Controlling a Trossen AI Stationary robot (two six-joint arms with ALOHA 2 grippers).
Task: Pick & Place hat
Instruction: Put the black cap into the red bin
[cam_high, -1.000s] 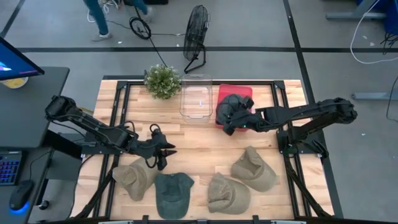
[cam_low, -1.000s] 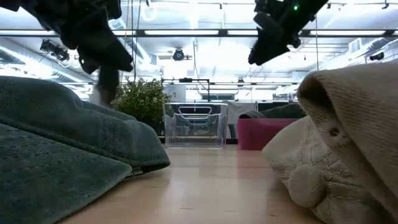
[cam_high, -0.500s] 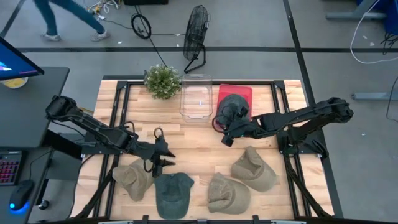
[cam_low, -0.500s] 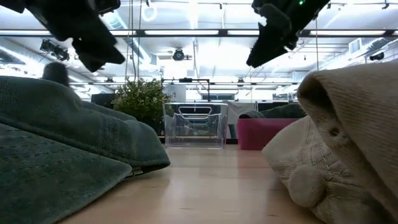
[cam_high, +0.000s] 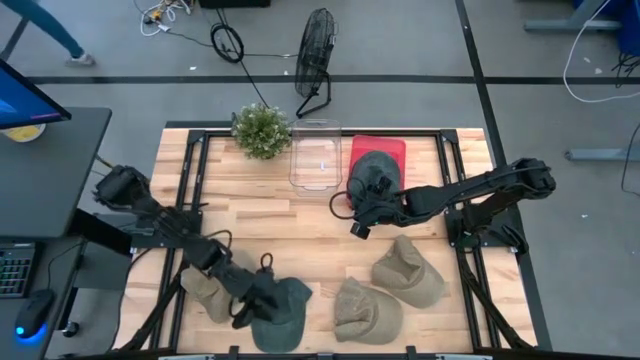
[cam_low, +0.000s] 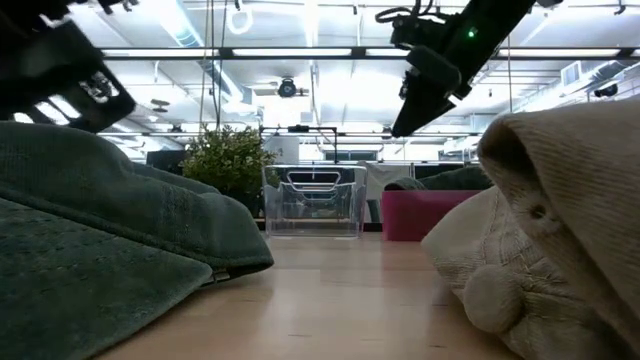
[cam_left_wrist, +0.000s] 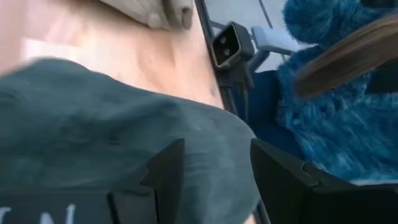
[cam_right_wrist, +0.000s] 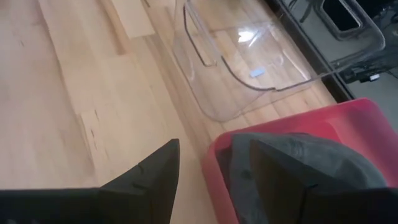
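Note:
A dark green cap (cam_high: 280, 312) lies flat near the table's near edge, and it fills the left wrist view (cam_left_wrist: 124, 143). My left gripper (cam_high: 262, 290) (cam_left_wrist: 217, 149) is open and hovers just above this cap's crown; the low view shows it (cam_low: 65, 75) clear of the cloth. Another dark cap (cam_high: 376, 172) (cam_right_wrist: 298, 162) rests inside the red bin (cam_high: 392, 148). My right gripper (cam_high: 355, 222) (cam_right_wrist: 214, 146) is open and empty. It hangs over bare wood on the near-left side of that bin, and the low view shows it high up (cam_low: 430, 85).
Three tan hats lie along the near edge: one left of the green cap (cam_high: 212, 288), two to its right (cam_high: 365, 310) (cam_high: 408, 272). A clear bin (cam_high: 316, 155) and a potted plant (cam_high: 262, 130) stand at the far edge. Bare wood lies in the middle.
My left gripper moved toward the near edge, coming down over the dark green cap. My right gripper drew back from the red bin toward the near left, while the dark cap stayed in the bin.

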